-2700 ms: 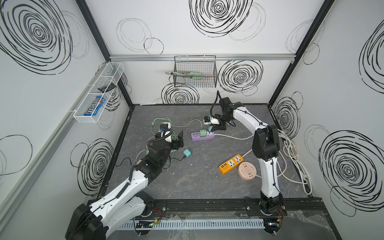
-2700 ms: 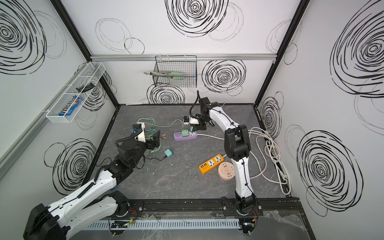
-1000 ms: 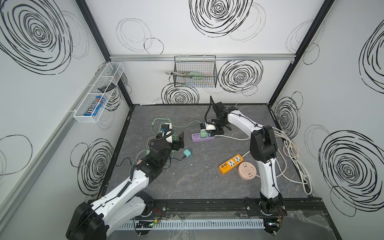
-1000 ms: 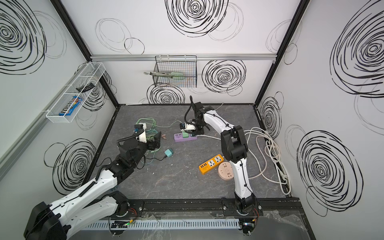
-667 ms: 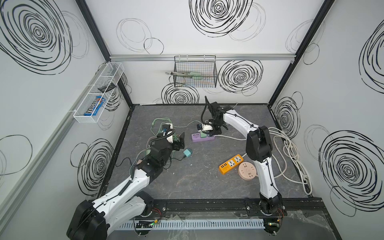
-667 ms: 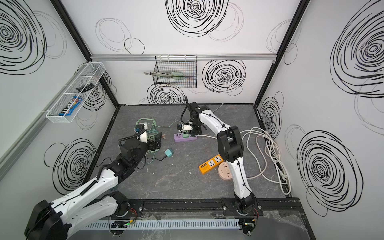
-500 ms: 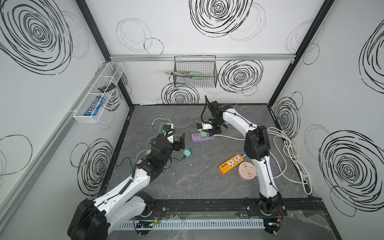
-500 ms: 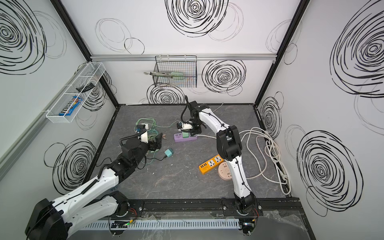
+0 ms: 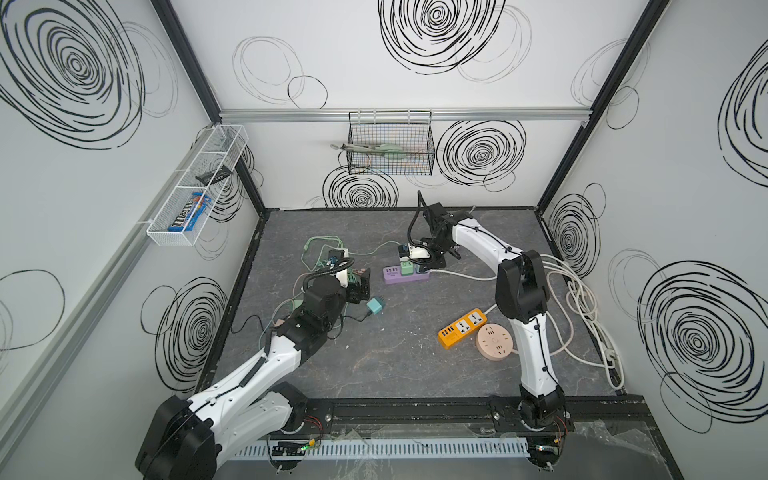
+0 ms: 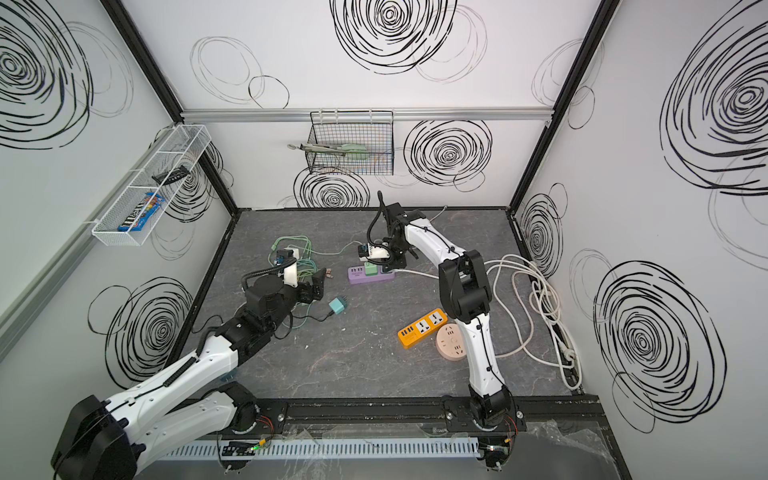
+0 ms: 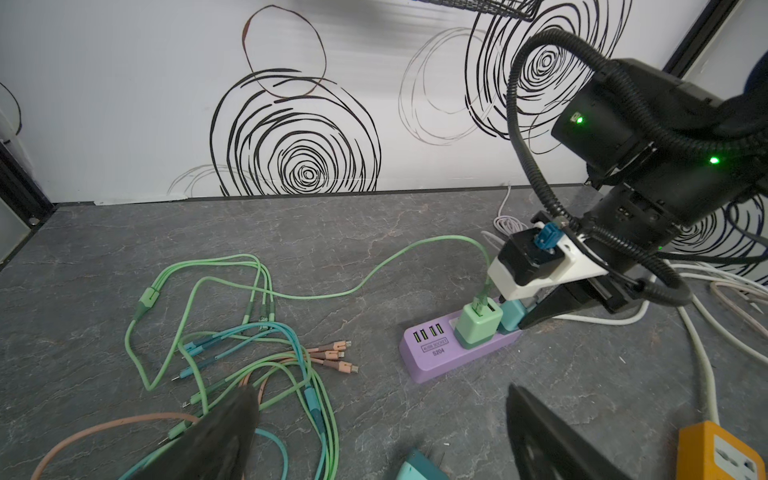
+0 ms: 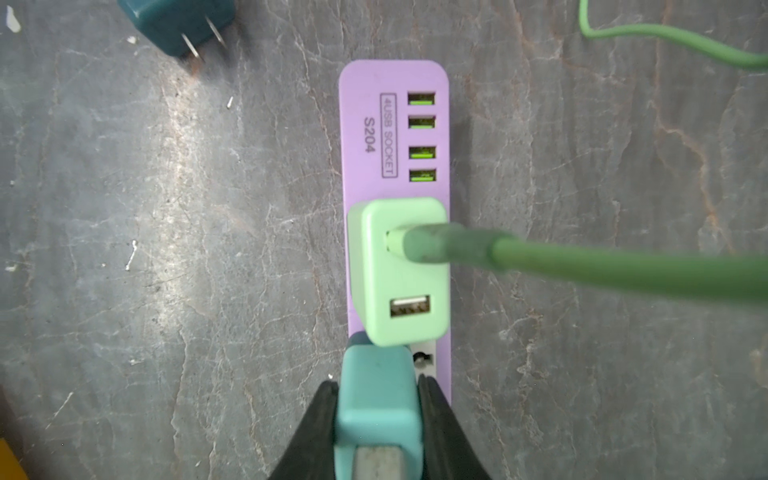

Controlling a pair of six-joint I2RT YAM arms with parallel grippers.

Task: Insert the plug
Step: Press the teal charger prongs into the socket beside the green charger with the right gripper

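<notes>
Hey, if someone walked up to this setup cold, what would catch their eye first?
First, the purple strip toward the back of the table, where the right gripper is shut on a teal plug right beside a green charger that is plugged in. Next, the tangle of cables on the table's left, then the orange strip beside a round pink socket at front right.

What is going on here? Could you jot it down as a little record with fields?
Right jaws: shut on the teal plug
Teal plug: over the purple power strip, beside the green charger; fully seated or not, cannot tell
Green charger: plugged into the strip, green cable attached
Left jaws: open, holding nothing
Also on table: loose dark-teal plug, orange power strip, round pink socket
</notes>
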